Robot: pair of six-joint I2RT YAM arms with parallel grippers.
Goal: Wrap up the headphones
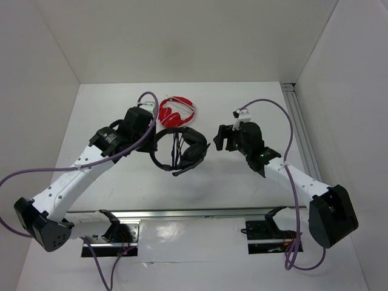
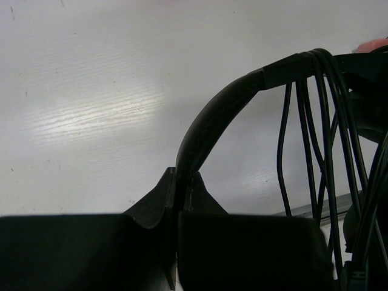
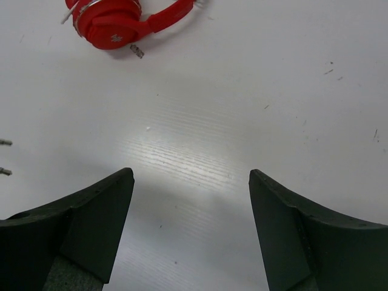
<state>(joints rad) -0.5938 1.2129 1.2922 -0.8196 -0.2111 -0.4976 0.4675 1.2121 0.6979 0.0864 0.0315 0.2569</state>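
The black headphones (image 1: 182, 151) hang in the air over the table's middle, with the thin black cable (image 1: 176, 143) looped several times over the headband. My left gripper (image 1: 151, 140) is shut on the headband at its left side. In the left wrist view the headband (image 2: 212, 121) rises from between my closed fingers (image 2: 154, 197), and the cable loops (image 2: 321, 133) hang from it at the right. My right gripper (image 1: 217, 141) is open and empty just right of the headphones; its wrist view (image 3: 191, 176) shows only bare table between the fingertips.
Smaller red headphones (image 1: 176, 111) lie just behind the black pair; they also show in the right wrist view (image 3: 121, 21) at top left. A metal rail (image 1: 194, 213) runs along the near edge. White walls enclose the table.
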